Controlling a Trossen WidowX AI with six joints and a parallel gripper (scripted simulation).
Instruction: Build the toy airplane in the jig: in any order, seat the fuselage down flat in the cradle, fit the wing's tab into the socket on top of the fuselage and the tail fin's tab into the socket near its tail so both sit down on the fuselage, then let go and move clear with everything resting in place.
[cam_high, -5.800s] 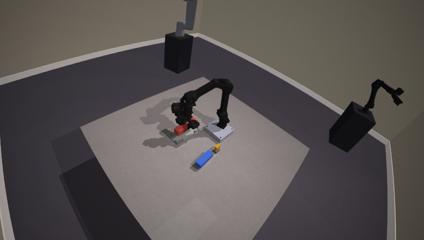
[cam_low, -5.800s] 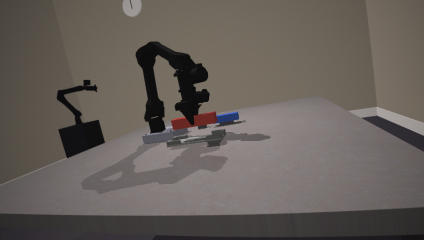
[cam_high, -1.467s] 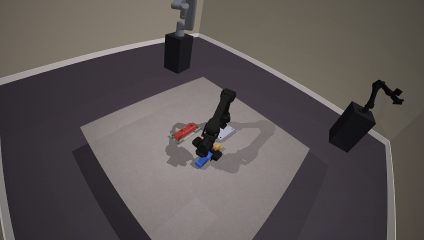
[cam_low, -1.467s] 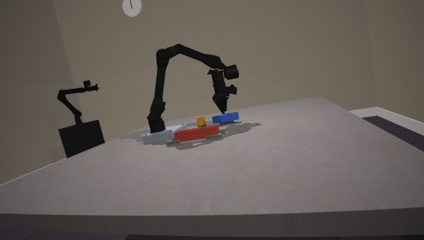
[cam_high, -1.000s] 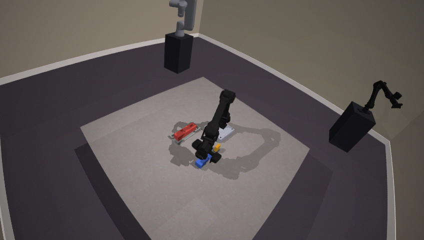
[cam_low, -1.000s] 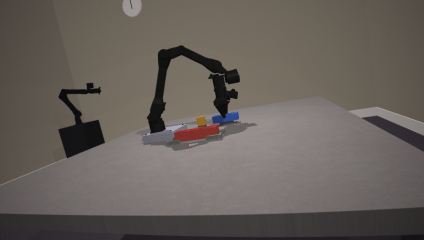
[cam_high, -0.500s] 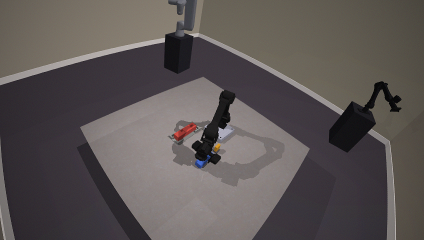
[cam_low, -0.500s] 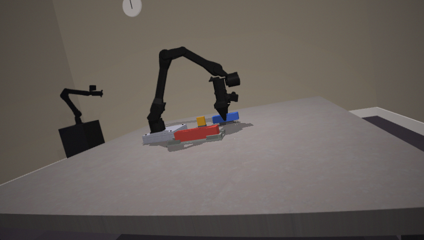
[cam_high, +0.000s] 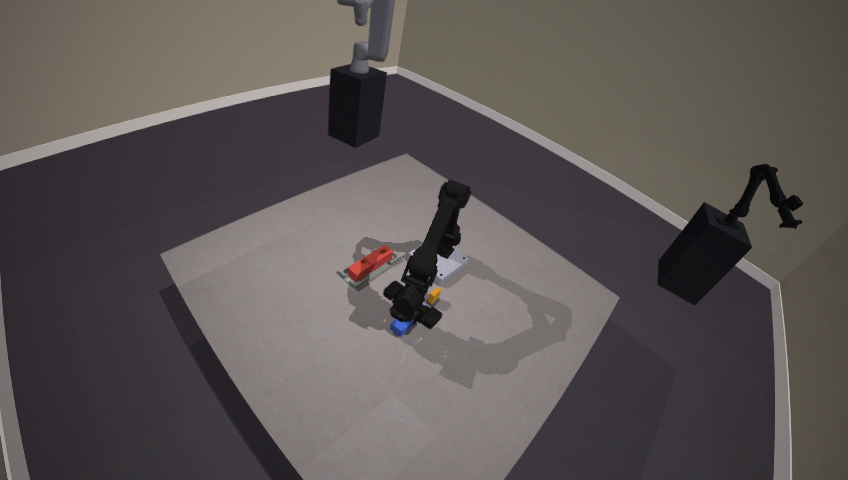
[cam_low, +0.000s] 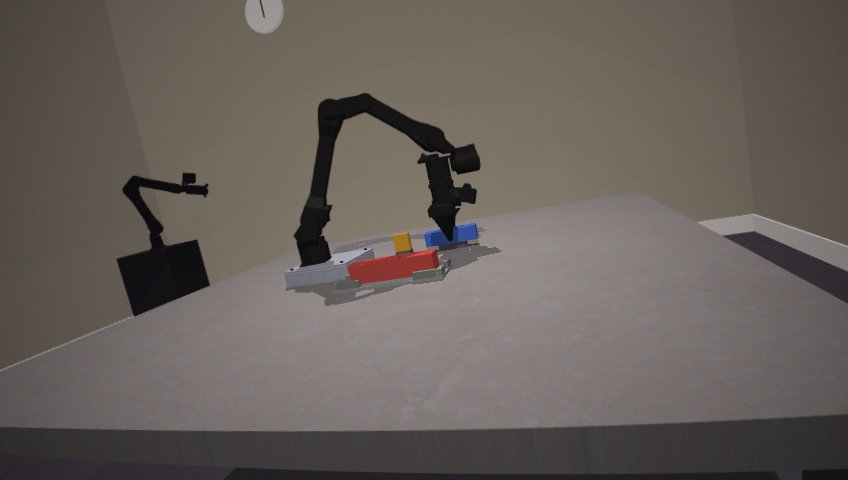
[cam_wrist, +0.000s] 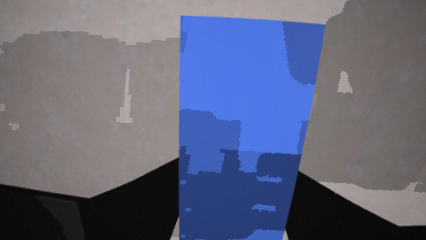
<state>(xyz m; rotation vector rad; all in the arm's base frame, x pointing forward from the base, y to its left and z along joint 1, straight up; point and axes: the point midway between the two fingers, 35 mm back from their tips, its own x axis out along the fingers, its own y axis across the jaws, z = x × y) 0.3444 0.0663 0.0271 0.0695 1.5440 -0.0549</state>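
Observation:
The red fuselage lies lengthwise in the grey-green cradle, with dark socket openings on top. My gripper points down and is shut on the blue wing, one finger against each long side. The wing is low over the table, its long face up; a dark part shows under it in the exterior view. The orange tail fin stands between the wing and my base, a dark part beneath it. The arm hides part of the wing in the top view.
My pale base plate is bolted to the table, close to the fuselage and tail fin. Two other arms stand on black pedestals away from the table.

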